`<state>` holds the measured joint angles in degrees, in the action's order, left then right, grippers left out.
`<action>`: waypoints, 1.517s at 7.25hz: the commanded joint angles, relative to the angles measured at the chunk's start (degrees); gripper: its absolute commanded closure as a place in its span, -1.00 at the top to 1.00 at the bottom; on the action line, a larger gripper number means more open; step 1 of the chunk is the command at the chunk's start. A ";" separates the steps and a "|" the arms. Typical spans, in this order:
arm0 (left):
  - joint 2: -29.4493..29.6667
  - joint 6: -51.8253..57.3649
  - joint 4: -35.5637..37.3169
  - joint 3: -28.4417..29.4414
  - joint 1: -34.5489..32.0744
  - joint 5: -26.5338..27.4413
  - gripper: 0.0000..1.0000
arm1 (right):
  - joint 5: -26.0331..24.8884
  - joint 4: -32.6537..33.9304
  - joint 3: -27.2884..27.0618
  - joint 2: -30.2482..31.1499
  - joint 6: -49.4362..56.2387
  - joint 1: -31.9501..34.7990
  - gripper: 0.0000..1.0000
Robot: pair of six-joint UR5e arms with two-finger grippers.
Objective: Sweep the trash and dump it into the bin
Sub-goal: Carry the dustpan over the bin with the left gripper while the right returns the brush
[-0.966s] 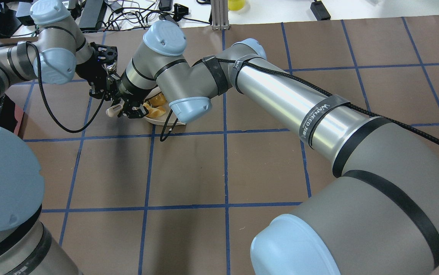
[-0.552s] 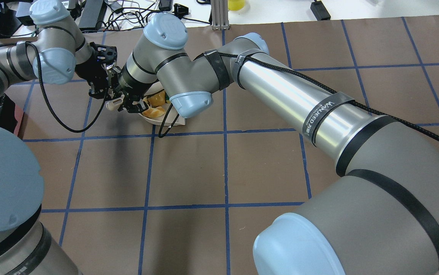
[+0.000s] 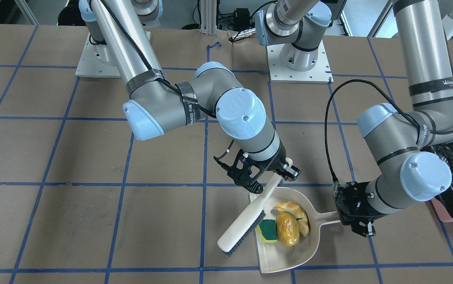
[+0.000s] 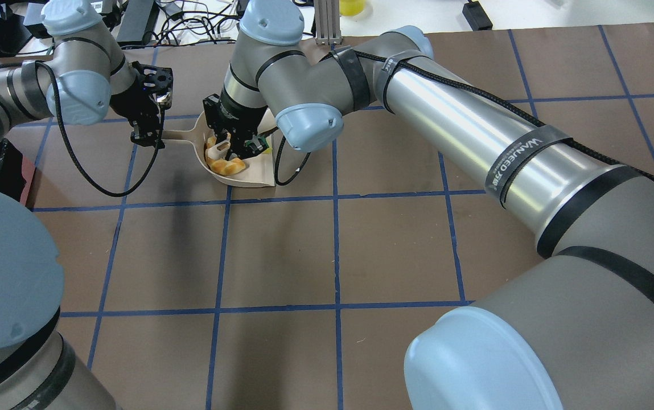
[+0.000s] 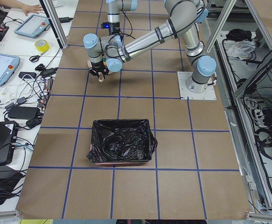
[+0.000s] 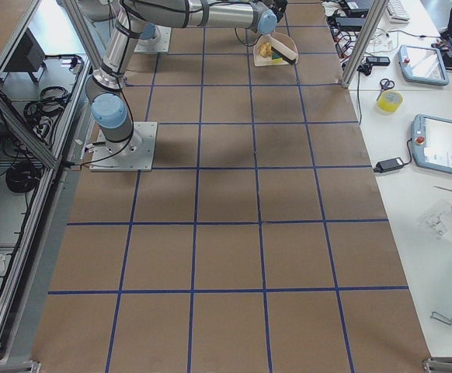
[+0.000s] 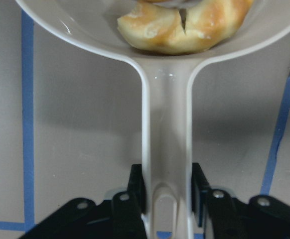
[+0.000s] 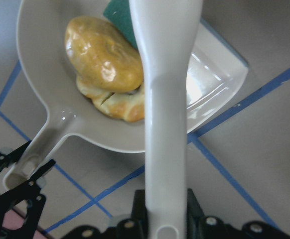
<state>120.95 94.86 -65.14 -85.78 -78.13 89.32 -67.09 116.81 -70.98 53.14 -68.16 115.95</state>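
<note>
On the brown paper-covered table (image 3: 92,221), a smooth beige plastic dustpan (image 3: 289,252) lies flat and holds all three items. A glossy golden-brown potato (image 3: 288,229) sits at the centre. A tan curved bread piece (image 3: 289,207) and a green-backed yellow sponge (image 3: 267,230) lie against it. The left gripper (image 7: 167,191) clamps the dustpan's narrow handle. The right gripper (image 8: 165,209) pinches the handle of a beige brush (image 3: 242,225); its dark bristles are held clear of the sponge. The bin (image 5: 122,142), lined with crinkly black plastic, stands apart.
</note>
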 commanded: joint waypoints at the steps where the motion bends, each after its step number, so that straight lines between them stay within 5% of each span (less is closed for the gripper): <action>1: -0.54 0.24 -0.07 0.00 0.87 -2.82 -1.00 | -3.92 -14.17 -0.38 2.83 15.53 -6.32 -1.00; 5: -2.21 3.38 -1.91 0.00 4.72 -3.10 -1.00 | -15.32 -29.95 -2.65 9.69 35.77 -16.61 -1.00; 8: -5.10 8.38 -6.91 1.23 9.91 -3.10 -1.00 | -20.86 -29.28 -12.83 15.57 47.30 -23.72 -1.00; 9: -6.25 11.46 -8.32 1.23 12.54 -3.36 -1.00 | -26.81 -29.71 -15.56 16.81 51.60 -24.97 -1.00; 11: -7.83 21.09 -14.79 4.63 17.72 -3.71 -1.00 | -29.84 -29.71 -17.78 17.17 58.62 -28.91 -1.00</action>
<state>114.11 109.71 -75.69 -83.34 -63.64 85.76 -94.34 87.38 -87.03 69.93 -14.68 89.75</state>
